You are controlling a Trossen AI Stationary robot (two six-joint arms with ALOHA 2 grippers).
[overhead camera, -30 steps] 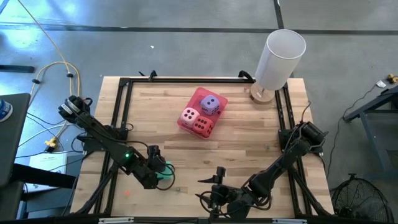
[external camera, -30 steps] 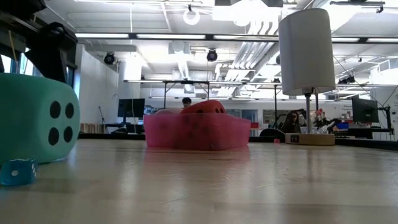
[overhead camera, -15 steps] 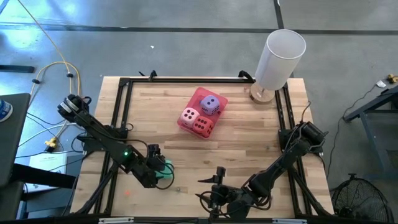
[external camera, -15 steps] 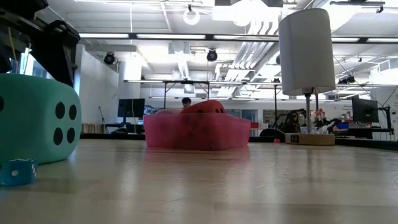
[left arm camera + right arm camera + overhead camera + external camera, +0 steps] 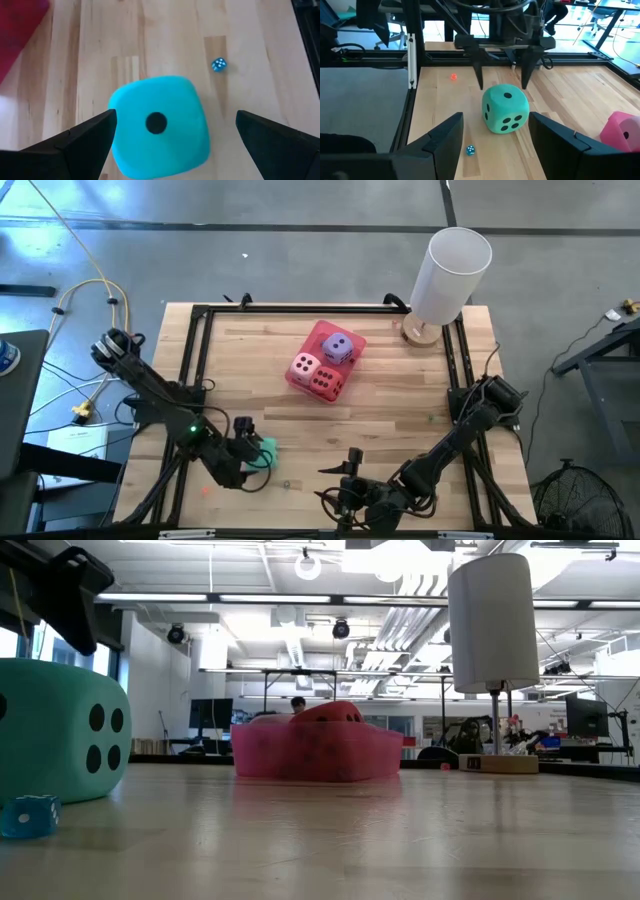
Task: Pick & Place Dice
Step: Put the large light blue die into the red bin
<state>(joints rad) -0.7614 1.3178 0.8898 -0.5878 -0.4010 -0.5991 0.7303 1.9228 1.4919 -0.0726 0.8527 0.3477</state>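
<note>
Three dice (image 5: 322,364) already sat in tray (image 5: 352,342); teal die (image 5: 263,452) left on desk (image 5: 400,405), left gripper (image 5: 172,131) spread wide above it, right gripper (image 5: 496,131) parked half-open, empty.

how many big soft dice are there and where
4. The teal die sits on the table near the left arm's open tool. The pale pink die, purple die and red die are in the pink tray.
</note>
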